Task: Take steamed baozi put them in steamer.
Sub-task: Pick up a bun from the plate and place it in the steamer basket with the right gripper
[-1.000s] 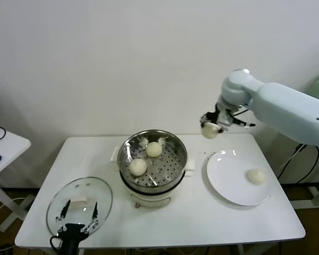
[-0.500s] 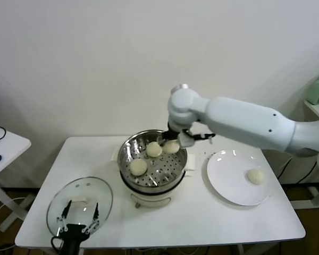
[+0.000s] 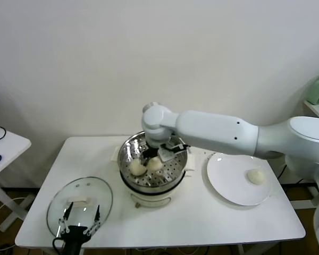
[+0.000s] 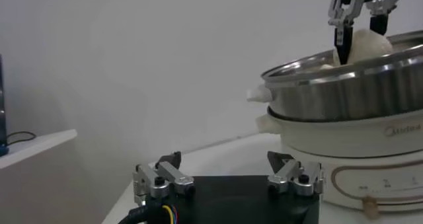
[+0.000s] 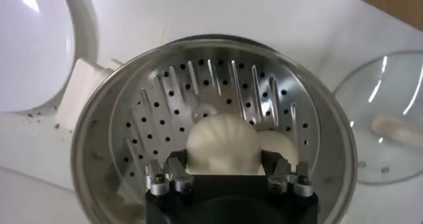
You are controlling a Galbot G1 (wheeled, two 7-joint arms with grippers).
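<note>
- Left gripper [image 3: 78, 229] hangs idle, fingers spread and empty, by the glass lid [image 3: 80, 202].
- Right gripper [image 5: 228, 174] pinches a baozi [image 5: 223, 146] by its sides inside the steamer [image 3: 178, 144]; soft, light dough, so squeeze gently.
- Last bun [image 3: 255, 176] waits on the plate [image 3: 228, 180].

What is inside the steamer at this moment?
Inside the steamer the head view shows two baozi. One of them is gripped by the right gripper, just above the perforated floor. The arm covers the back of the basket, so I cannot see any bun there.
</note>
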